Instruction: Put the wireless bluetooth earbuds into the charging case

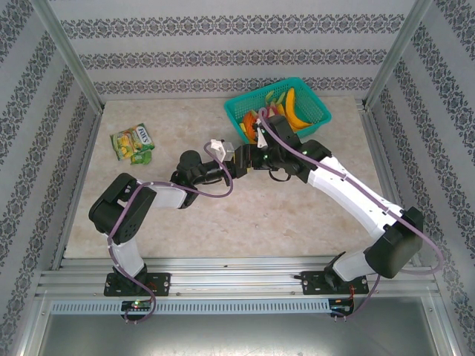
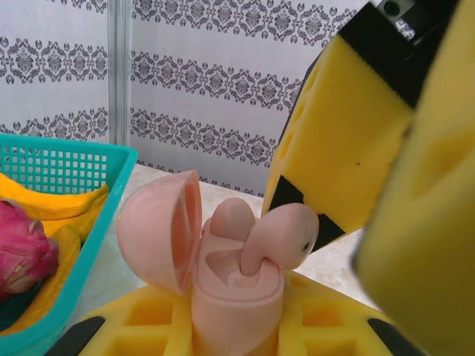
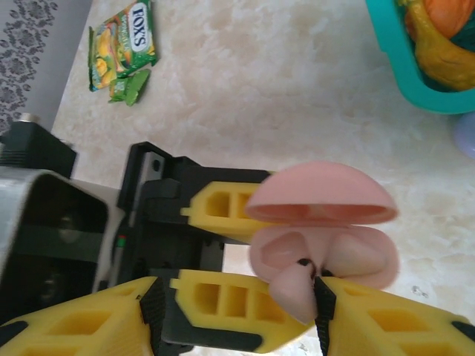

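My left gripper (image 2: pixel 237 330) is shut on the pale pink charging case (image 2: pixel 237 297), holding it upright with its lid (image 2: pixel 156 230) swung open to the left. One pink earbud (image 2: pixel 231 217) sits in the far slot. A second pink earbud (image 2: pixel 289 233) has its stem in the near slot, its head tilted up and out. My right gripper (image 3: pixel 236 315) stands open around that spot; its right pad (image 3: pixel 324 319) touches the earbud (image 3: pixel 295 293) and the other finger stands well away. In the top view both grippers meet mid-table, left gripper (image 1: pixel 226 167) beside right gripper (image 1: pixel 249 159).
A teal basket (image 1: pixel 315 104) of toy fruit stands at the back right, close behind the grippers. A green candy packet (image 1: pixel 133 142) lies at the back left. A lilac round thing (image 3: pixel 467 135) shows beside the basket.
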Tool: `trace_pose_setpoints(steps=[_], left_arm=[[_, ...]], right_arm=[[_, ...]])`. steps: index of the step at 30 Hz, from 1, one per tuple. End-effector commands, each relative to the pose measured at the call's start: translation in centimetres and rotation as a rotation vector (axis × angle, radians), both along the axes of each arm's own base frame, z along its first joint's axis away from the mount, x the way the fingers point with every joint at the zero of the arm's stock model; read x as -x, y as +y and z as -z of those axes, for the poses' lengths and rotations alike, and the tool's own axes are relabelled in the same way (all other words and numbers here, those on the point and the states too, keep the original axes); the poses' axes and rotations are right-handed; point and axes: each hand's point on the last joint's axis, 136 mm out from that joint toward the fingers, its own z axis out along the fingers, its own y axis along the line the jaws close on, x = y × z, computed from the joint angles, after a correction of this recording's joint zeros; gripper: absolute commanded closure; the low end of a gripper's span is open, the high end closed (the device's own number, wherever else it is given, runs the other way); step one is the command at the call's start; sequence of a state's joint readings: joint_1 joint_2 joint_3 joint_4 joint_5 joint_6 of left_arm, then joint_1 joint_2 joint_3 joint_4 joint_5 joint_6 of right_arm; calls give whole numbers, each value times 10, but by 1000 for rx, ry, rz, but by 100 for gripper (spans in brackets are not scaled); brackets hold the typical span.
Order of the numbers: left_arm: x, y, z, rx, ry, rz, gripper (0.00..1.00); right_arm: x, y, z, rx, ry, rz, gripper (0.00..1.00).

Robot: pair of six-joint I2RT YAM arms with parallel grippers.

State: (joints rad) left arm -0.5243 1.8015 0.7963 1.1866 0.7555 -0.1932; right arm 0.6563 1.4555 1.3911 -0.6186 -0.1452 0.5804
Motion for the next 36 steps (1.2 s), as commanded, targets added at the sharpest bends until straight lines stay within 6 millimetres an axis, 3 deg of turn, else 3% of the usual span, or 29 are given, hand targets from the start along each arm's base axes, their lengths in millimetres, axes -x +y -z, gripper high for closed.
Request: trace_pose_setpoints(steps=[1, 12, 23, 36], left_arm=[[4, -6, -14, 38, -45, 30, 100], [4, -5, -9, 36, -37, 29, 100], [0, -5, -7, 38, -35, 11, 100], [-2, -6, -6, 42, -27, 10, 100]], right_arm=[[-3, 15, -17, -47, -25, -16, 42], [-13, 30, -19, -128, 17, -2, 43], [-1, 20, -22, -168, 56, 46, 39], [2, 33, -39, -245, 67, 17, 40]])
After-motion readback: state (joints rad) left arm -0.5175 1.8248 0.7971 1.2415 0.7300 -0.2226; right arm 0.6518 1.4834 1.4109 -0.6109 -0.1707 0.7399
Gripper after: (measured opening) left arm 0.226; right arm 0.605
